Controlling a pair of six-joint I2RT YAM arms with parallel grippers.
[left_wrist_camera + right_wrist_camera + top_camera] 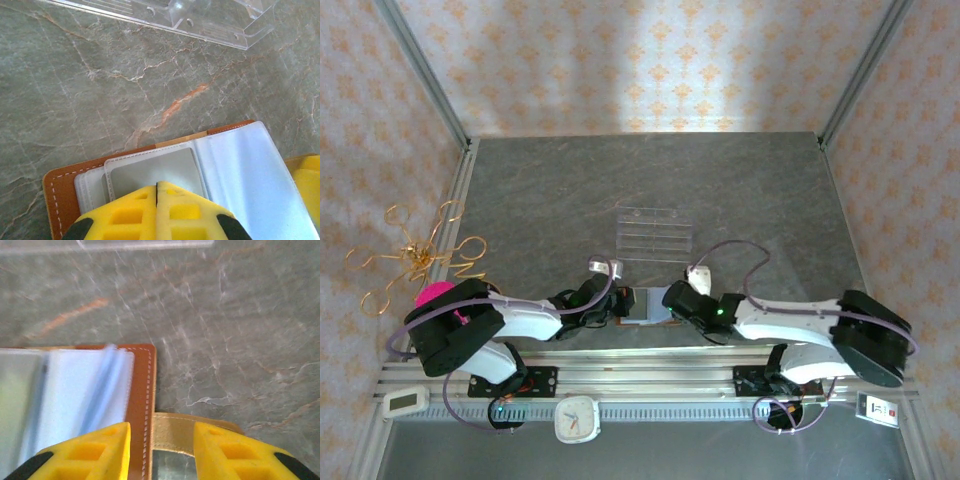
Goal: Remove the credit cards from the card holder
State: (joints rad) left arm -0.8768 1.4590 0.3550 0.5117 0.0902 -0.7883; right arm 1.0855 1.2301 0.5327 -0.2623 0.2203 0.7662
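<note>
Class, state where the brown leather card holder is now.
Top external view: the brown leather card holder lies centre-front on the grey stone table, between the left arm's fingers and right arm's fingers, with the clear acrylic rack behind it.

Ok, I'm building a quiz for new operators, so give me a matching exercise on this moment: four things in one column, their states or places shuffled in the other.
1. left gripper
2. right gripper
3. card holder
4. clear rack

A. lying open on the table
B. fingers apart, either side of the tan tab
C. farther back, beyond the card holder
D. fingers pressed together

Pairs: 1-D, 2-B, 3-A, 4-C.
</note>
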